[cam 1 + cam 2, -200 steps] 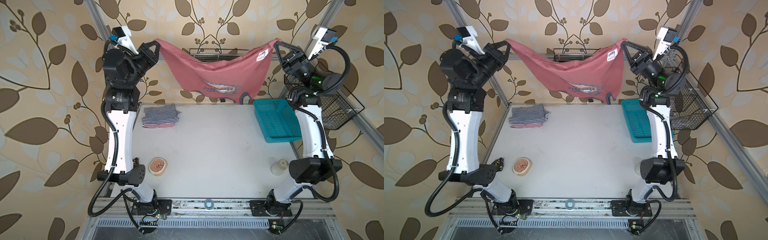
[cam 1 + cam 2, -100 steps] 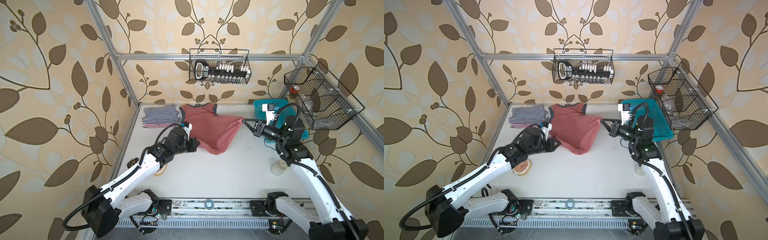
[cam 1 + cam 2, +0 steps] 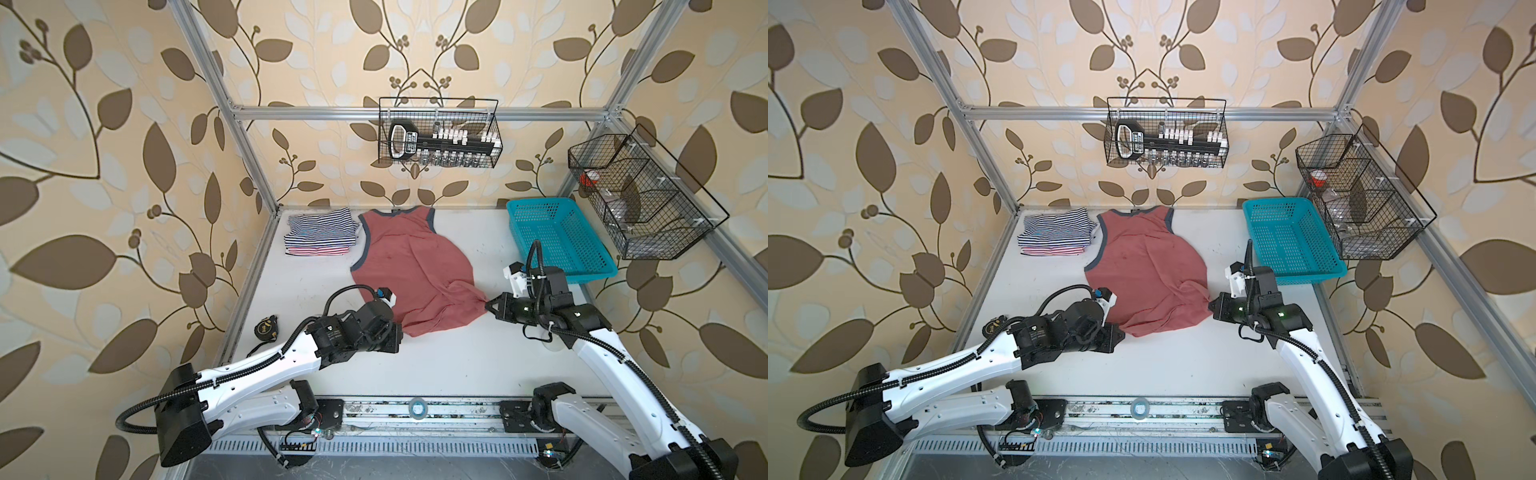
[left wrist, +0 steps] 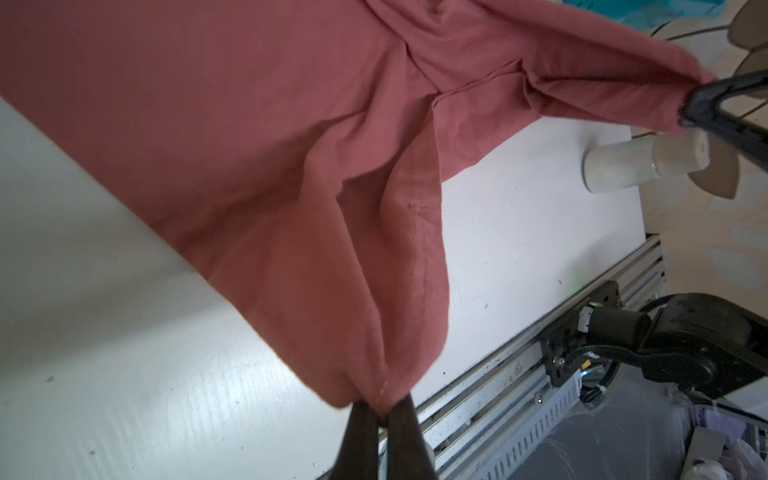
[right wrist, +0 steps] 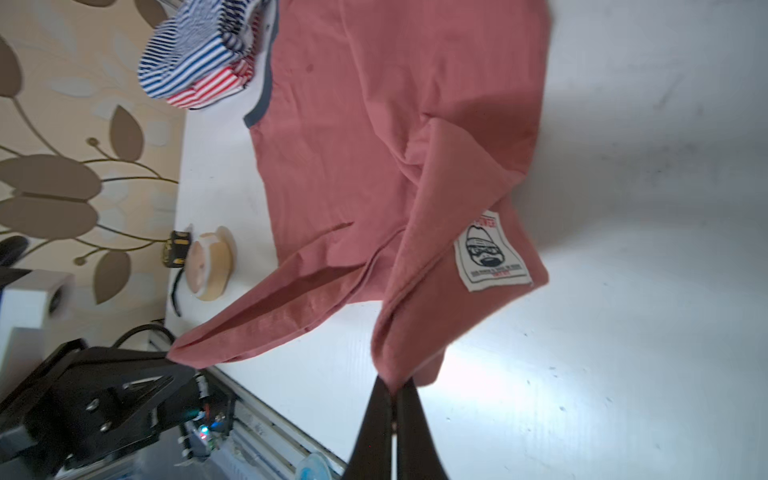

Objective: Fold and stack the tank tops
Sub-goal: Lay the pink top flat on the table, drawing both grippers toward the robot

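Colours here: the dusty top (image 3: 409,257) is a muted brick red with grey-blue trim (image 3: 367,245), plus a white label (image 5: 492,253) with a black face print and a bit of red lettering. The navy top (image 3: 322,224) has navy and white stripes, the candy-stripe top (image 3: 316,251) red and white. Plastic basket (image 3: 552,232) is teal, table (image 3: 457,365) white, wallpaper (image 3: 104,174) beige with brown leaves.

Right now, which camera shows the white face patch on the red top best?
The right wrist view: the white patch shows close and sharp on the red tank top, near the corner the right gripper pinches. Both top views show the top, no patch; the left wrist view, only plain cloth.
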### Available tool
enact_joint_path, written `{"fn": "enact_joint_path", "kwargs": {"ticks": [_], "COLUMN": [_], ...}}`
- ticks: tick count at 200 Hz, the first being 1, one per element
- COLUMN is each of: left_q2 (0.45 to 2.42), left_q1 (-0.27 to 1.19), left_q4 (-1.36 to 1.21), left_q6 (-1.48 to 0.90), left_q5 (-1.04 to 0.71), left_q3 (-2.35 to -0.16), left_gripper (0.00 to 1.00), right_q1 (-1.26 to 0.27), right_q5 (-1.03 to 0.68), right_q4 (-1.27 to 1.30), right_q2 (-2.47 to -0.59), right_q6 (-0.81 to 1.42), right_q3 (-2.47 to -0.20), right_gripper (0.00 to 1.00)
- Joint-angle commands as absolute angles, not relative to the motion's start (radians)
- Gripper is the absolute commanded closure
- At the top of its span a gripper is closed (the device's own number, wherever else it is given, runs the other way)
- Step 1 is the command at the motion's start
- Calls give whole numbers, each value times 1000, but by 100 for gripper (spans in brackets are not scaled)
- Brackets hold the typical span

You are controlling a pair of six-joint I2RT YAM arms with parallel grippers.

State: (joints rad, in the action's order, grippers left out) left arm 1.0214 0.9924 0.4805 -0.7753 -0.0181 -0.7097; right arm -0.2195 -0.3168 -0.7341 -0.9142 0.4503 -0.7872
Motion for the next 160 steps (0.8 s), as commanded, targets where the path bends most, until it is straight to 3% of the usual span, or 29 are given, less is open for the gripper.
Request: {"fn": "enact_joint_path", "kwargs": {"ticks": [1, 41, 82, 121, 160], "left_q2": [1007, 915, 782, 831, 725], "left_q1": [1045, 1101, 1103, 1108, 1145], "left_q4": [543, 609, 680, 596, 670], "left_q6": [-829, -896, -954, -974, -1051], "left_q5": [16, 27, 72, -42, 8], "left_q3": [-690, -648, -632, -568, -523], "left_gripper": [100, 100, 100, 100, 100], "right_q1": [-253, -273, -272, -272, -272], "right_q5": [-112, 71, 122, 195, 288], "right_q4": [-919, -1025, -1022, -1047, -1089], "right_q2": [-910, -936, -984, -1052, -1067], "right_q6": [423, 432, 425, 421, 428], "right_q3": [-863, -902, -896, -908, -921], "right_gripper": [100, 100, 100, 100, 100]}}
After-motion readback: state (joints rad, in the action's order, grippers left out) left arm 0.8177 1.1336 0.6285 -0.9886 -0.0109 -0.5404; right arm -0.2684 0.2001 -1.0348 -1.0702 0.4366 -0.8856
